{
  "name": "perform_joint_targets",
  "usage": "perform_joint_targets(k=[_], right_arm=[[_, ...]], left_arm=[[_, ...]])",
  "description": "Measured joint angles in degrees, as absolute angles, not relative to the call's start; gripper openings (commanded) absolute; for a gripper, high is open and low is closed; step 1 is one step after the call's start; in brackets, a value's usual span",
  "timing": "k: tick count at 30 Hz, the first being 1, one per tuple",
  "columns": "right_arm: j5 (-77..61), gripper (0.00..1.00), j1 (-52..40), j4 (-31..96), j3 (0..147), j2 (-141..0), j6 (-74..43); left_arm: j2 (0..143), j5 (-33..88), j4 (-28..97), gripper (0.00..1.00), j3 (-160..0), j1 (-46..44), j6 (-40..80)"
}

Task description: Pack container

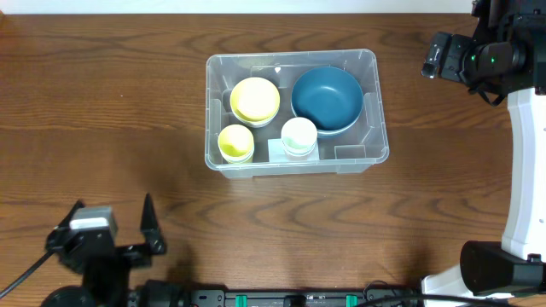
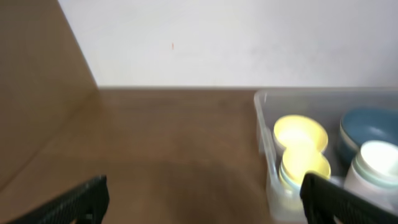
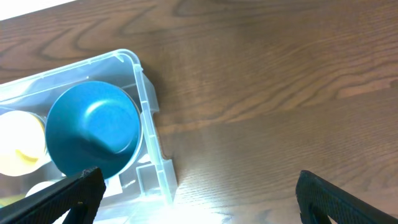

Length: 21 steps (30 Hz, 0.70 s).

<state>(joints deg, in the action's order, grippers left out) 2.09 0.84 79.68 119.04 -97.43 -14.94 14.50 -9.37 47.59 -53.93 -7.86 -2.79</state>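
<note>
We see both pairs of fingers spread wide and holding nothing. The left gripper (image 2: 202, 202) hangs over bare wood, apart from the container (image 1: 290, 55). The right gripper (image 3: 202, 199) hovers off the container's blue-bowl end, touching nothing. The container sits upright, mouth up, in the middle of the table (image 1: 102, 128), its long axis running left to right in the overhead view. Inside stand a dark blue bowl (image 1: 326, 98), a yellow bowl (image 1: 255, 100), a smaller yellow cup (image 1: 236, 142) and a white cup (image 1: 299, 135).

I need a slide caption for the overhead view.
Clear container holding blue bowl, big yellow bowl, small yellow bowl and white cup.
</note>
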Motion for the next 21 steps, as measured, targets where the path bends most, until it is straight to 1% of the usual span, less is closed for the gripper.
perform_joint_targets(k=[6,13,17,21], right_arm=[[2.09,0.99,0.84,79.7,119.02,-97.43,-14.94],[2.09,0.99,0.84,79.7,119.02,-97.43,-14.94],[2.09,0.99,0.84,79.7,119.02,-97.43,-14.94],[2.09,0.99,0.84,79.7,119.02,-97.43,-14.94]], left_arm=[[7.84,-2.94,27.18,0.98,-36.1,-7.18,-2.79],[4.99,2.61,3.16,0.98,-19.94,-7.16,-2.81],[3.88,4.34,-3.77,0.98,-13.89,-7.18,-2.79],[1.39,5.02,-5.19,0.98,-9.63,-7.31,-2.79]])
